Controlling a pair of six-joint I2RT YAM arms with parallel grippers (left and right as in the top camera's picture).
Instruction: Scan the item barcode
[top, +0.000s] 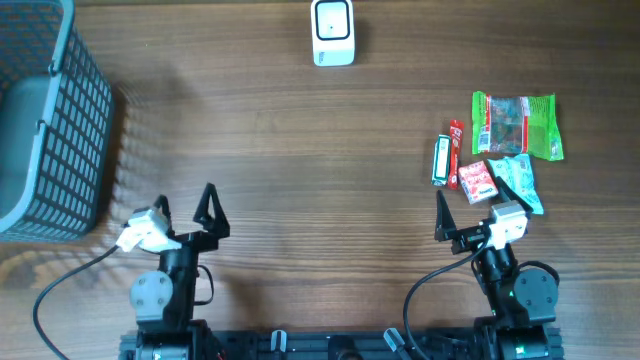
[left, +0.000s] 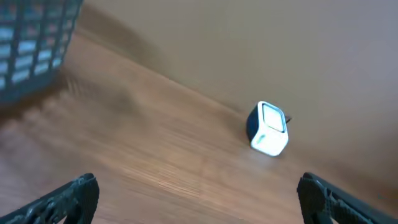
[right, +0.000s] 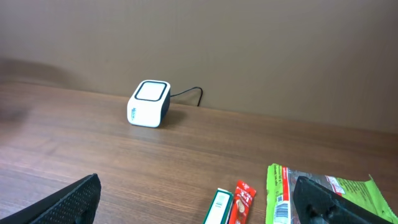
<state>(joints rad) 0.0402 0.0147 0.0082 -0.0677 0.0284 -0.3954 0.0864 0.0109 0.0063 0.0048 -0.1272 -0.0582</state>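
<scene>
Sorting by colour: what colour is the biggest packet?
The packet is mostly green; the overhead view shows it best.

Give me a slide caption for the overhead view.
Open, empty left gripper and right gripper; scanner far, snack packets right, basket left.

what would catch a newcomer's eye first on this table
The bright cluster of snack packets on the right side of the table stands out first, with a green packet at its far end, just beyond the open right gripper. Next come the white barcode scanner at the middle of the far edge and the grey mesh basket at the far left.
</scene>
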